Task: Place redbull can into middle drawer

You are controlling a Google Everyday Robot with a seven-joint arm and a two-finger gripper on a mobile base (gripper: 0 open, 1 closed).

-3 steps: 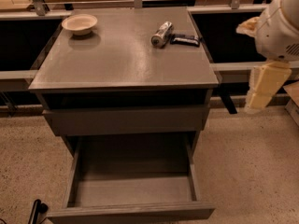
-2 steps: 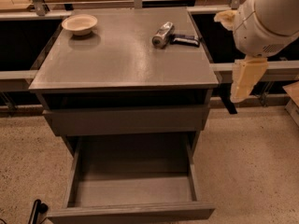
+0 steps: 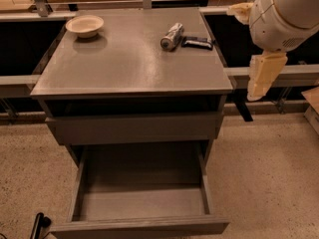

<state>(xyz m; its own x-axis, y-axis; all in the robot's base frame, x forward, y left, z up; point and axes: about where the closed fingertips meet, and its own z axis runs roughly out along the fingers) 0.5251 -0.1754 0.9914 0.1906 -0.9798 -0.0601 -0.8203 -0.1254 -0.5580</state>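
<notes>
Camera view gives us a grey metal cabinet top (image 3: 129, 68) seen from the front and above. On it lies the slim silver redbull can with bluish markings (image 3: 172, 36). The can is on its side at the right rear of the top. Its long axis runs diagonally, from near-left to far-right. Its shiny round end points near-left, towards us.

We count one can. One flat dark rectangular packet (image 3: 197, 42) lies just beside the can's right flank. One shallow cream bowl (image 3: 84, 25) sits at the left rear corner, well apart from both.

Below the top we count one taller plain grey front panel (image 3: 134, 127), pushed in. Under it, one wide grey middle drawer (image 3: 142, 205) is pulled out towards us, and we see its flat floor.

At the upper right, the arm's big white rounded housing (image 3: 284, 14) hangs past the cabinet's right edge. A cream-coloured gripper (image 3: 261, 76) points down at a slant from it, beside the top's right front corner. It is well apart from the can and holds nothing we can see. The claw is wide open.
</notes>
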